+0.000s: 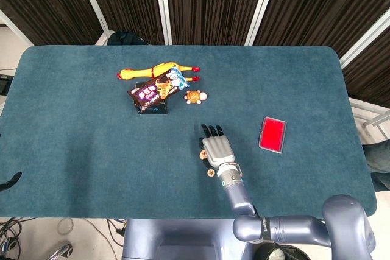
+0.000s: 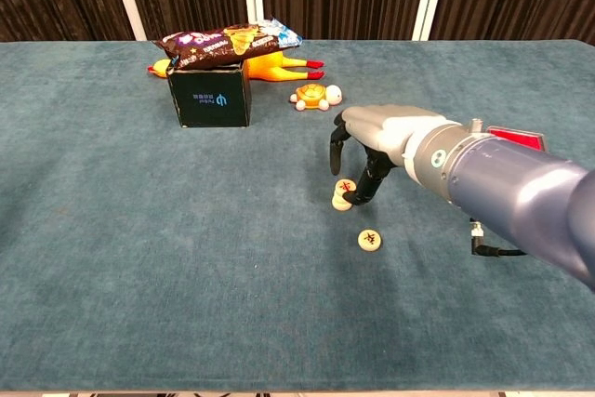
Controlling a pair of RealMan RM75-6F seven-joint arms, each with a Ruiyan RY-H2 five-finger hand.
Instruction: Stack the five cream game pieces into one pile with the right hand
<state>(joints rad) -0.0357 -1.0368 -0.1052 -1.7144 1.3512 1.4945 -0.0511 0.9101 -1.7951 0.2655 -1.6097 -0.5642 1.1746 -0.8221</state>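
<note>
Cream game pieces (image 2: 343, 194) are sitting in a small pile, and the right hand (image 2: 376, 139) is open just above the top one. One piece (image 2: 370, 240) is lying nearby.

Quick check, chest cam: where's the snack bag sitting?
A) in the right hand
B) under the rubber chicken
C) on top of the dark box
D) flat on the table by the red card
C: the snack bag lies across the top of the dark box, with the rubber chicken behind it.
</note>
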